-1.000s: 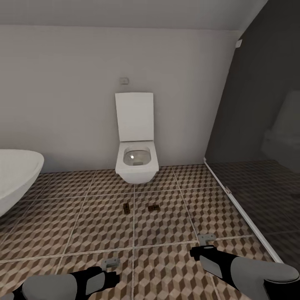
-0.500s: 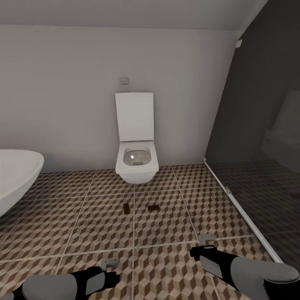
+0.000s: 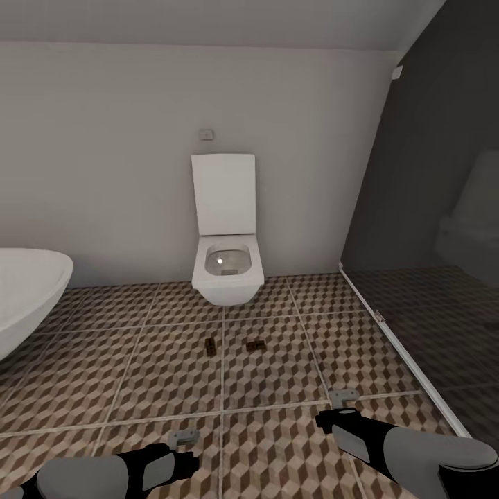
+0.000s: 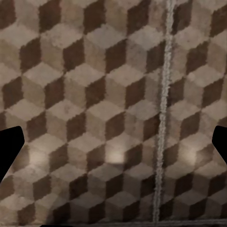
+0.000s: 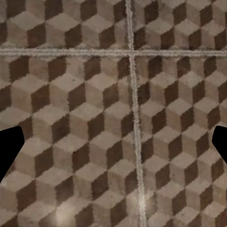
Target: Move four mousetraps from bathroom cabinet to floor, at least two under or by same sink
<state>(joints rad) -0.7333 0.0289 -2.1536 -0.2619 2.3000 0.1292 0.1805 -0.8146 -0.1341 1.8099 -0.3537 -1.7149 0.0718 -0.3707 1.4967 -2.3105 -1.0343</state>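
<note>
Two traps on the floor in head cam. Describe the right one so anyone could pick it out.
Start at the white toilet on the back wall. On the patterned floor just in front of it lie two small dark traps, either side of a grout line. The right trap lies crosswise and looks wider; the left trap lies lengthwise, pointing toward the toilet.

Nothing differs from the earlier head views; the two mousetraps [image 3: 210, 346] [image 3: 256, 344] lie at the same spots on the bathroom floor [image 3: 277, 374]; the left gripper [image 3: 184, 438] and right gripper [image 3: 343, 398] show no shift.
</note>
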